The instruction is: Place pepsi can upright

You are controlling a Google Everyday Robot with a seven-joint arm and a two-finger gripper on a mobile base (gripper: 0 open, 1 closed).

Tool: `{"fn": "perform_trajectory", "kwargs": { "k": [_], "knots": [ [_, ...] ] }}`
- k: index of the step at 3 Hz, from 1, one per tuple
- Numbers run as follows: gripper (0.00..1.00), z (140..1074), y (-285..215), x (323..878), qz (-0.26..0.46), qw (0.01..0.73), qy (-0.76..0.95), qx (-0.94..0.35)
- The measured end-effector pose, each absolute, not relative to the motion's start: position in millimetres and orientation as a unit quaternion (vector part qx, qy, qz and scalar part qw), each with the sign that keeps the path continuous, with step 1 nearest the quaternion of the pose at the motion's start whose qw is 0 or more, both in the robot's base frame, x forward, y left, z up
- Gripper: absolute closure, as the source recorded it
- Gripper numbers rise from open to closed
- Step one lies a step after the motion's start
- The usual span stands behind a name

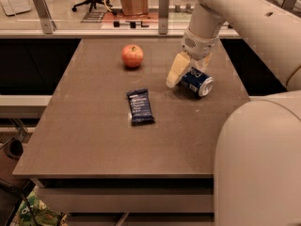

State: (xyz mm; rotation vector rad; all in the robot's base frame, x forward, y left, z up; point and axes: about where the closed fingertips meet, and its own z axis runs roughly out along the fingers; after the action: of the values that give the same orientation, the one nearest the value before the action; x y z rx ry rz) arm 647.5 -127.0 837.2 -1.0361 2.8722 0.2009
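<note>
The pepsi can (197,81) is blue with white lettering and a silver end. It lies on its side on the brown table (94,140), right of centre, with the silver end facing front right. My gripper (178,72) hangs from the cream arm coming in from the upper right. It is low over the table, right at the can's left end and touching or nearly touching it. The can's left end is partly hidden behind the gripper.
A red apple (132,56) sits at the back centre-left. A flat dark-blue snack packet (140,106) lies in the middle. My arm's large cream body (258,159) fills the lower right. A glass barrier with posts (163,11) runs behind the table's far edge.
</note>
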Motion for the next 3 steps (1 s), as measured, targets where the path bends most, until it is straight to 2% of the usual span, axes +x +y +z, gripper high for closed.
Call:
{"fn": "perform_trajectory", "kwargs": {
  "k": [3],
  "knots": [
    [0.87,830.4,-121.0,657.3,0.067,0.053,0.937,-0.338]
  ]
}}
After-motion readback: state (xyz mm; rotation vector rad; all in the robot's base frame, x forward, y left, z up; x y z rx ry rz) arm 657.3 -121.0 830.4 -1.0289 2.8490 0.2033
